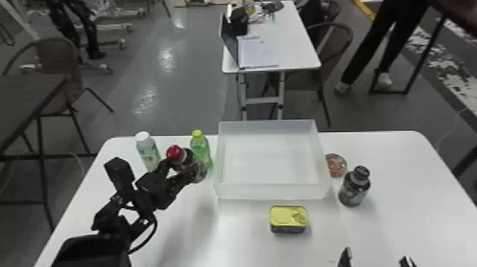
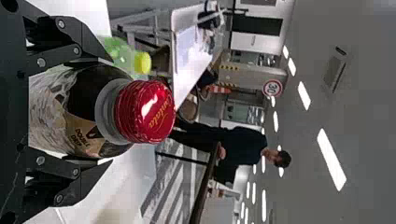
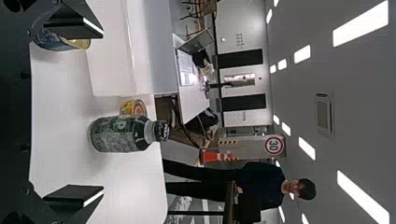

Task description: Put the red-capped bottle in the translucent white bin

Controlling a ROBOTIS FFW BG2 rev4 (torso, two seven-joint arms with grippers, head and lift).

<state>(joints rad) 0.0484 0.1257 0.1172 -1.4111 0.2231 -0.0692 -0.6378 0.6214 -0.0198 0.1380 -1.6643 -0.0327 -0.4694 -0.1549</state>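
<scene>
- The red-capped bottle (image 1: pixel 191 167) is pinched between the left gripper's (image 2: pixel 109 112) fingers, which press on it from both sides; its red cap (image 2: pixel 144 112) sticks out past the fingertips
- The bottle leans in that grip; in the head view its cap tips to the robot's left and its base points towards the bin side
- The translucent white bin (image 1: pixel 271 191) stands open and just to the right of the left jaws, which makes the left arm the nearer one for this job
- The coming move, as I judge it, turns on that sideways gap: lift enough for the base to clear the bin's left wall; carry right; lower inside, then let go
- A green bottle (image 1: pixel 201 151) with a yellow-green cap stands just beyond the left jaws, beside the bin; a swing too far forward could knock it
- The right gripper (image 3: pixel 102 112) waits at the near side, jaws spread with nothing between them; a dark bottle (image 3: pixel 119 134) stands ahead of it, and a yellow-lidded tin (image 1: pixel 288 217) lies ahead and to its left
</scene>
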